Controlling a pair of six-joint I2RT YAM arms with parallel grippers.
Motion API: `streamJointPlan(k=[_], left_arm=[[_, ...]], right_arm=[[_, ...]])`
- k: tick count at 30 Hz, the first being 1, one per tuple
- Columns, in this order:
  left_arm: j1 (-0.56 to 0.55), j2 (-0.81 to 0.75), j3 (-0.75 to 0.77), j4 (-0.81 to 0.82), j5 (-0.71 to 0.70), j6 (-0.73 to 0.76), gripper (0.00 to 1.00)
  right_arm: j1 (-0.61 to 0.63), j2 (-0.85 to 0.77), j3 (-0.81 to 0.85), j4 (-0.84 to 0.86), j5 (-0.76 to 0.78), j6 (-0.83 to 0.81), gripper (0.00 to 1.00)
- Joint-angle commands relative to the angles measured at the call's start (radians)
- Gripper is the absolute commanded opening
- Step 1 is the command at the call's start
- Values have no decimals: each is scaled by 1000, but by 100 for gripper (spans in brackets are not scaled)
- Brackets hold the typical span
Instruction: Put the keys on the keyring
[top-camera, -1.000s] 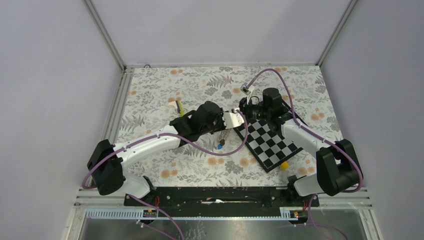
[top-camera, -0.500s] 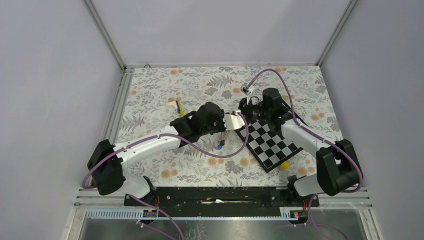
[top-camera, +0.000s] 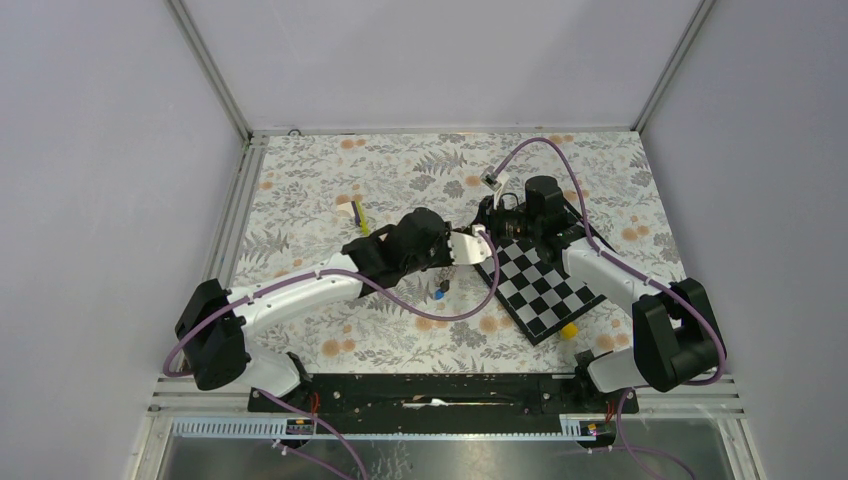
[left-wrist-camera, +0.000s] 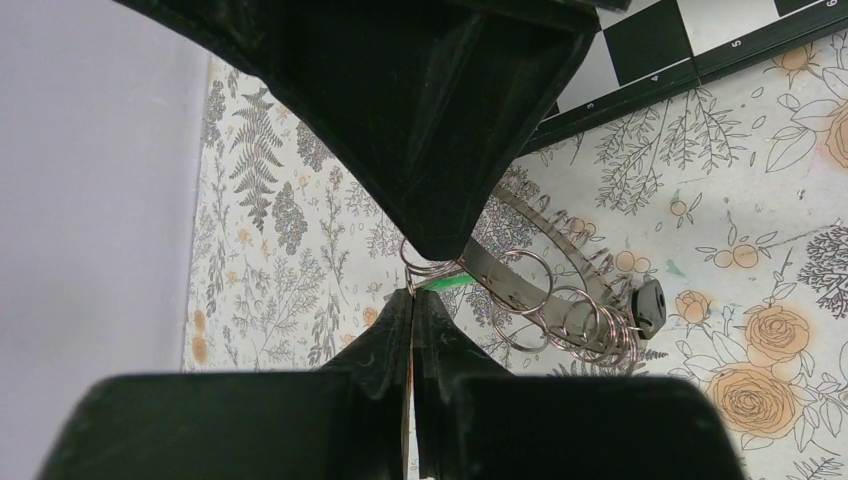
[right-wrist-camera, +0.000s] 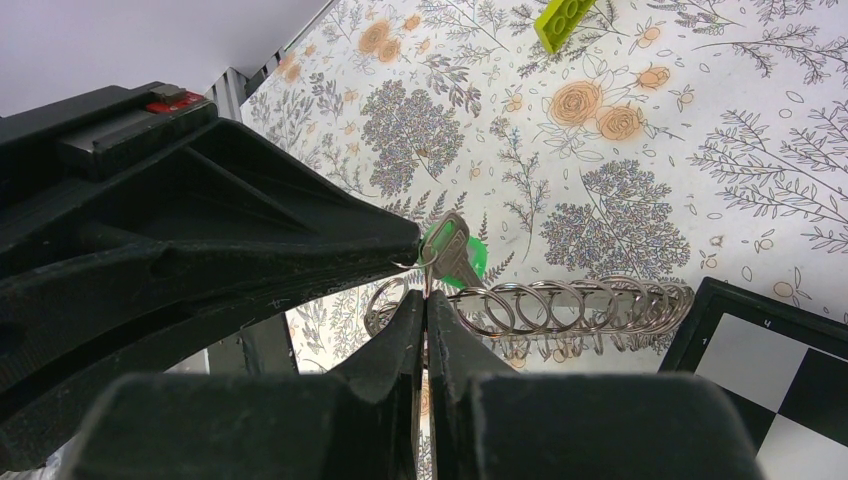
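The keyring (left-wrist-camera: 545, 290) is a silver metal band strung with several wire rings, held in the air between both grippers. My left gripper (left-wrist-camera: 413, 294) is shut on a thin ring at the band's end. My right gripper (right-wrist-camera: 427, 297) is shut on a ring there too, tip to tip with the left fingers (right-wrist-camera: 300, 240). A green key (right-wrist-camera: 450, 250) hangs where the tips meet. A black key (left-wrist-camera: 650, 303) sits at the band's far end. In the top view a blue key (top-camera: 440, 294) dangles below the keyring (top-camera: 464, 246).
A black-and-white checkerboard (top-camera: 540, 282) lies right of the grippers, with a small yellow ball (top-camera: 568, 330) at its near corner. A yellow-green stick (top-camera: 358, 214) lies at the left on the floral table cover, and shows as a brick (right-wrist-camera: 562, 15) in the right wrist view.
The left wrist has shifted slightly down and right, and the keyring's shiny band has turned with it. The right arm has held still.
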Motion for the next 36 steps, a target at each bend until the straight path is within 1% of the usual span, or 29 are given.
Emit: streamJointPlan(k=[1, 11, 20, 31, 36], left_arm=[[-25, -9, 1, 1, -5, 20, 0], [-35, -4, -4, -7, -14, 30, 0], [-34, -20, -8, 17, -27, 8, 0], [-9, -24, 14, 26, -30, -30, 0], [0, -28, 17, 7, 25, -46, 0]], right_arm=[[5, -23, 31, 58, -8, -2, 0], [5, -25, 32, 57, -7, -5, 0], [4, -26, 32, 54, -4, -10, 0], [5, -34, 34, 47, -4, -20, 0], [4, -45, 26, 59, -5, -23, 0]])
